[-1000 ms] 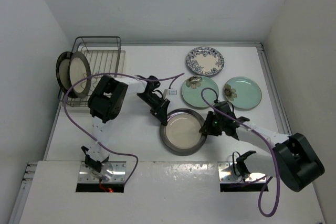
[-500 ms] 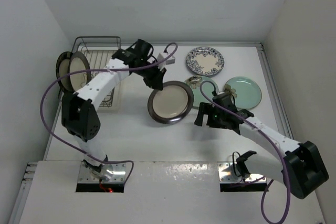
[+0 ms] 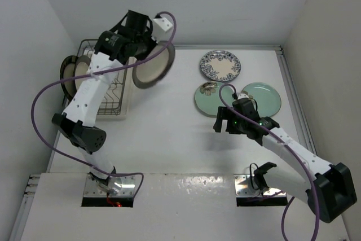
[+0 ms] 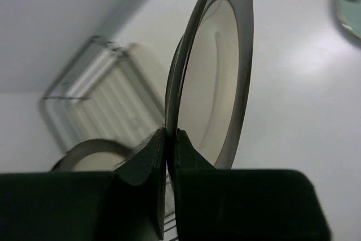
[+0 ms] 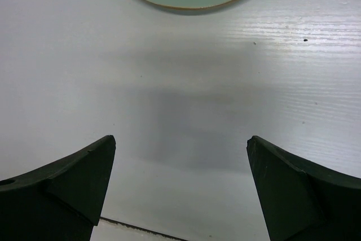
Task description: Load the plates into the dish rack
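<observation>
Left arm lifted high and far out, right arm low and stretched forward.
My left gripper (image 4: 169, 145) has its jaws pinched tight on the rim of a plate (image 4: 217, 83) that stands on edge just beyond my fingertips. My right gripper (image 5: 180, 137) points down at a slant, fingers spread wide, nothing between them.

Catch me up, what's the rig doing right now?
The left gripper is shut on the rim of a cream-centred plate, held on edge in the air just right of the dish rack. Two plates stand at the rack's left side. The right gripper is open and empty above the table, near the left mint-green plate. The right mint-green plate and the blue-and-white plate lie flat, not yet loaded.
</observation>
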`<control>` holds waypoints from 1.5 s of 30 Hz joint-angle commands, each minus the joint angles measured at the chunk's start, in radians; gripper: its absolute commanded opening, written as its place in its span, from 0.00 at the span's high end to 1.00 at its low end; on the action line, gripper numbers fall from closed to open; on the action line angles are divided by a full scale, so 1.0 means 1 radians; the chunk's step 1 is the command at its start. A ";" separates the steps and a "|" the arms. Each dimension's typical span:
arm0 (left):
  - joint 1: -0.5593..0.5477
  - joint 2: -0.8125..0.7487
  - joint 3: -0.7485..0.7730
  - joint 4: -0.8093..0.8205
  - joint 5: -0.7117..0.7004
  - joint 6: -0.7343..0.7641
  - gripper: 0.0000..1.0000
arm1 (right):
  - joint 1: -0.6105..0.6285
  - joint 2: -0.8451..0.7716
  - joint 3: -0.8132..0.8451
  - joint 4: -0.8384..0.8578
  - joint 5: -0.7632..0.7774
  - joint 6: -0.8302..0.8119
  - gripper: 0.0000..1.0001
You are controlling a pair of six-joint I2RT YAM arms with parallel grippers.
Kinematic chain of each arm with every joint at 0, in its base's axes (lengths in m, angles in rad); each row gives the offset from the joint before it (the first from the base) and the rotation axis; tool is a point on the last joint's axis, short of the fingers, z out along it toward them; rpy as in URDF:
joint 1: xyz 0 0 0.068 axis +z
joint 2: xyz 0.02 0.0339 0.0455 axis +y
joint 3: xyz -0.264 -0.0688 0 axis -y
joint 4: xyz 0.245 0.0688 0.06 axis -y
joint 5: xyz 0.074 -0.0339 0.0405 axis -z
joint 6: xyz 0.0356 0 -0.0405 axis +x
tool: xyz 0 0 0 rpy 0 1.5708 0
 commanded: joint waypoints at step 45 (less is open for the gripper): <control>0.371 -0.202 -0.484 0.537 -0.553 0.076 1.00 | 0.028 0.049 0.113 -0.143 0.027 0.037 0.00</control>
